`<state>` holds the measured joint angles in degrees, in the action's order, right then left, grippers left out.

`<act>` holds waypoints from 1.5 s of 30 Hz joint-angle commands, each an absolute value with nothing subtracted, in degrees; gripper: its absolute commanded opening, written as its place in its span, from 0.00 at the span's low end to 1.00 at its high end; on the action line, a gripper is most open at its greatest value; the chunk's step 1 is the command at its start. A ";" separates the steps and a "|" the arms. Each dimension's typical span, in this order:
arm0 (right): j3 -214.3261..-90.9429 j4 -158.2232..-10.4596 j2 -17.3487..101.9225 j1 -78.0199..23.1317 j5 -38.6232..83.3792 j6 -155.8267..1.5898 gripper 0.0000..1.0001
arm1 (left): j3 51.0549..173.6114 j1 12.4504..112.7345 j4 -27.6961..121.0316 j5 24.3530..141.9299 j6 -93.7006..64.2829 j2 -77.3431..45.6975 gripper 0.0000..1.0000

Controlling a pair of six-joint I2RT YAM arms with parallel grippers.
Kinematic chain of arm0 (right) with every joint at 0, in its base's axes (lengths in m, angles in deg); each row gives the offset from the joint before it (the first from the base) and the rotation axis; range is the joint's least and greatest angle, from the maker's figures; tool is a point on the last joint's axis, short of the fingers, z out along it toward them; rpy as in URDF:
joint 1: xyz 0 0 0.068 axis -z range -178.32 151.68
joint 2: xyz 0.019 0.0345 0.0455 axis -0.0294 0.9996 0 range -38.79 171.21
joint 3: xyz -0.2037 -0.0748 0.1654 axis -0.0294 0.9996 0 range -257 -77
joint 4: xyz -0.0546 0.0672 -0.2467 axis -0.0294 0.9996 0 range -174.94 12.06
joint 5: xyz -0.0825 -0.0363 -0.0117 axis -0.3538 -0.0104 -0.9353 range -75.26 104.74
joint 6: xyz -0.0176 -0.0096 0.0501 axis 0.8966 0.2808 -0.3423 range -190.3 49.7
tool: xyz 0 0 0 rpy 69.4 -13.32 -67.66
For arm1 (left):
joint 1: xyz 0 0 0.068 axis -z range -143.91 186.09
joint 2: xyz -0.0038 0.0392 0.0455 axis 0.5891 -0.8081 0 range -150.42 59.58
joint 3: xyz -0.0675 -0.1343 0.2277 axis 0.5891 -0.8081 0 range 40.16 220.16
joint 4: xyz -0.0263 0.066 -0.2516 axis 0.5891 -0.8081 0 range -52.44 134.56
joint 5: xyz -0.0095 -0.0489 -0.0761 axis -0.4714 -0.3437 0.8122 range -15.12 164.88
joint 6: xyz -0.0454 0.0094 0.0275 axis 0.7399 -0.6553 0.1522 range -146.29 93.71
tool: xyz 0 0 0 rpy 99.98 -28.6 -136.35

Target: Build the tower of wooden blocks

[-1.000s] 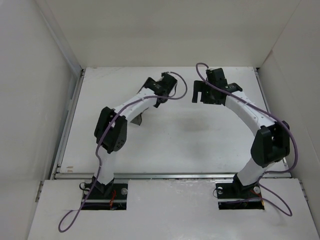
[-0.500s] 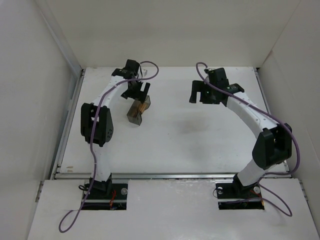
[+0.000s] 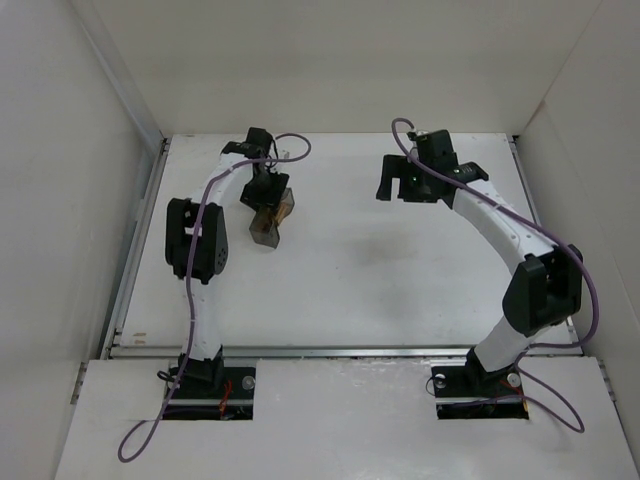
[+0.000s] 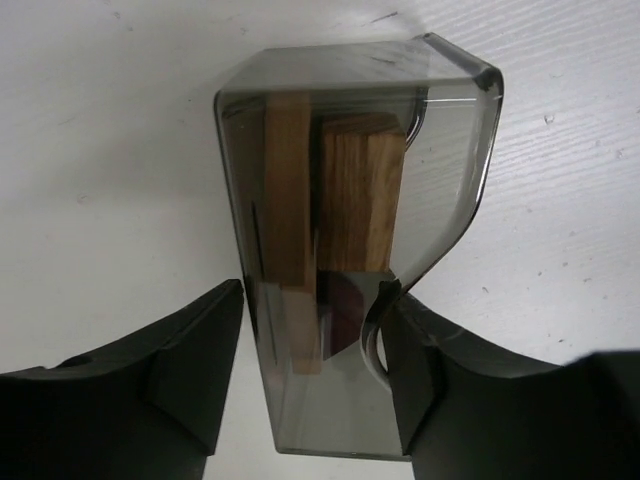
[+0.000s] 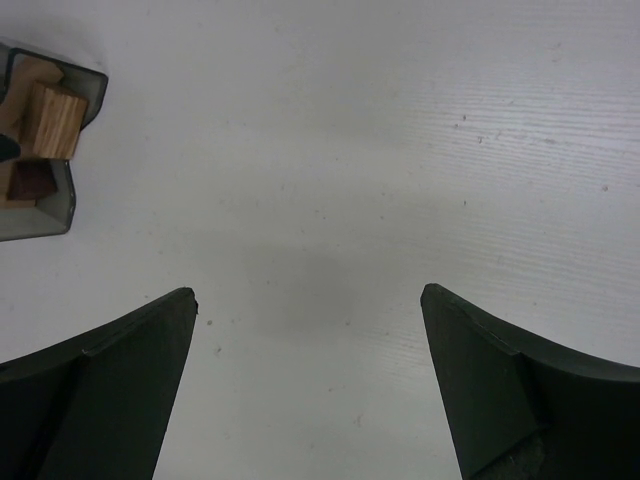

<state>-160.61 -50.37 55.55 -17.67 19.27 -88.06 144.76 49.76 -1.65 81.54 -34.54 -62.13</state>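
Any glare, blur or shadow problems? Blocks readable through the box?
Left wrist: sharp; the grey box tints the wood blocks, yet they stay readable, and there is a faint sheen on its rim. Right wrist: soft shadow on the table between near-black fingers. Top external: even diffuse light, box small, blocks a brown smudge.

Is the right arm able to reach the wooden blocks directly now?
Probably not: the wooden blocks lie inside the grey box, which the left gripper clasps; the open right gripper hovers over bare table.
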 commanded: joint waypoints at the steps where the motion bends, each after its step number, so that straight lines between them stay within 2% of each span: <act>1: -163.84 -50.66 56.39 -17.92 19.48 -87.97 1.00 | 145.02 49.98 -2.63 82.26 -35.78 -61.70 0.51; 4: -164.36 -50.66 56.92 -17.92 19.48 -87.97 1.00 | 145.02 49.98 -2.63 82.26 -35.78 -61.71 0.28; 5: -164.36 -50.66 56.92 -17.92 19.48 -87.97 1.00 | 145.02 49.98 -2.63 82.26 -35.78 -61.71 0.13; 7: -164.36 -50.66 56.92 -17.92 19.48 -87.97 1.00 | 145.02 49.98 -2.63 82.79 -35.25 -60.91 0.00; 12: -163.84 -50.66 56.92 -17.92 18.87 -87.97 1.00 | 143.97 56.46 0.70 72.62 -34.73 -56.45 0.00; 16: -163.31 -50.66 56.22 -17.92 15.99 -89.28 1.00 | 138.53 65.32 6.14 54.99 -34.73 -53.80 0.00; 20: -161.99 -50.66 54.63 -17.92 12.63 -91.22 1.00 | 135.35 72.56 10.19 42.49 -34.73 -53.80 0.00; 29: -159.71 -50.66 52.17 -17.92 9.38 -92.45 1.00 | 137.45 77.67 10.12 34.80 -33.67 -55.64 0.00; 33: -159.18 -51.18 52.17 -17.92 11.73 -92.45 1.00 | 140.88 75.49 7.48 40.40 -31.40 -54.86 0.00; 36: -158.66 -51.89 52.69 -17.92 14.81 -91.84 1.00 | 143.96 70.30 5.46 56.90 -30.33 -51.61 0.00; 37: -158.65 -51.89 52.70 -17.92 16.91 -91.32 1.00 | 143.96 65.67 5.45 67.30 -29.46 -50.90 0.00; 39: -158.65 -52.41 54.19 -17.92 18.42 -91.31 1.00 | 143.96 60.29 5.45 79.65 -29.45 -49.67 0.00; 40: -158.65 -52.42 55.24 -17.92 18.95 -91.31 1.00 | 143.09 54.96 5.45 91.90 -29.45 -49.06 0.00; 45: -158.65 -53.47 58.14 -19.67 20.71 -92.01 1.00 | 132.91 42.79 8.70 122.30 -31.39 -49.39 0.00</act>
